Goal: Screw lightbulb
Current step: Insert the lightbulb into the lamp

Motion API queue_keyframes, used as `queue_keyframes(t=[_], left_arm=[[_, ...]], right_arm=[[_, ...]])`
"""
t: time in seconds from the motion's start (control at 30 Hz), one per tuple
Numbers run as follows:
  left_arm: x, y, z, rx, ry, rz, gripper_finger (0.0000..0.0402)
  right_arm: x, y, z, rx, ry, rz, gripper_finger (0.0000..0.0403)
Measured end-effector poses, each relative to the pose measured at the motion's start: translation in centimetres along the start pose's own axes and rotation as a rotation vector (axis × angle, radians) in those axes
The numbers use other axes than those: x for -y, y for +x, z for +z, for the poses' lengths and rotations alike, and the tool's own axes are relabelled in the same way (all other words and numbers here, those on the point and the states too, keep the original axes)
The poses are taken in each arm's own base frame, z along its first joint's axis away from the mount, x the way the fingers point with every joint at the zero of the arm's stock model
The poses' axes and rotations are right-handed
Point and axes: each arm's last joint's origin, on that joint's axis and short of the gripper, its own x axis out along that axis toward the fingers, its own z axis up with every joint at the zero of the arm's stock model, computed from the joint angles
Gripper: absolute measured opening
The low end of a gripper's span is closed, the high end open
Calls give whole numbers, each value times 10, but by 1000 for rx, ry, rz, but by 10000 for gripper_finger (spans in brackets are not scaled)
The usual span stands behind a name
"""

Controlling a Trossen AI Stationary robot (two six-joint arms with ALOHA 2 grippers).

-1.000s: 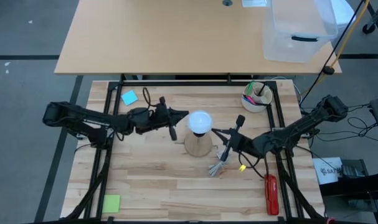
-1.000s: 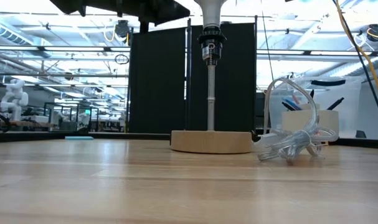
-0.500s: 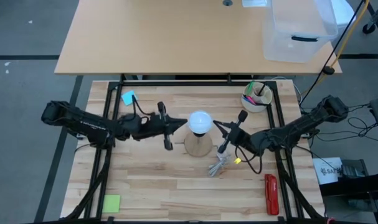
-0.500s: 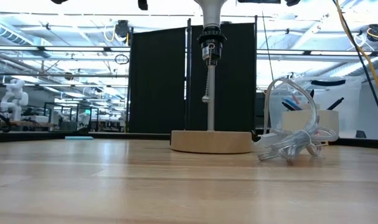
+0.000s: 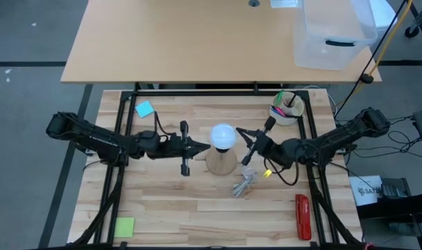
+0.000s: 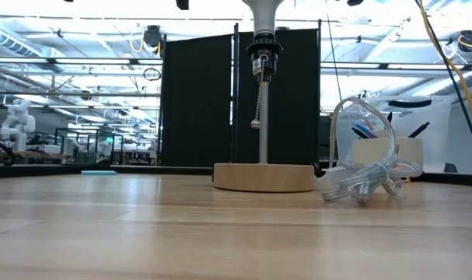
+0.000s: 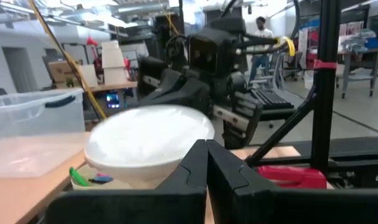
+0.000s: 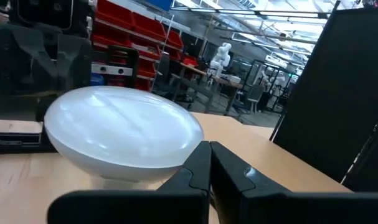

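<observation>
Both the left gripper (image 5: 200, 145) and right gripper (image 5: 242, 135), fingers pressed together, have swung in beside the lightbulb (image 5: 223, 136), already seated in its socket.

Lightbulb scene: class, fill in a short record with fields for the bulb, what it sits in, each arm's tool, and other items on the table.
bulb: lightbulb, white, upright in the black socket on a thin post
stand: round wooden base, resting on the table
pull chain: hangs from the socket, ball end free
left tool: shut, just beside the bulb
right tool: shut, just beside the bulb, opposite side
nearby: clear coiled cable, cup of pens, red tool, blue note, green note
</observation>
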Motion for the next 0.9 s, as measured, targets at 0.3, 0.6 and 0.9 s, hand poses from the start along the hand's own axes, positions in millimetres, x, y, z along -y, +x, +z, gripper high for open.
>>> queue_keyframes(t=[0.3,0.6,0.9], left_arm=[[-9,1,-3,-18,-42,26,0],[-18,2,-6,-48,-56,54,0],[-32,3,-9,-60,-52,119,0]], right_arm=[[-1,0,1,22,16,57,0],[-3,-2,0,16,35,66,0],[-9,-9,0,-3,25,96,0]])
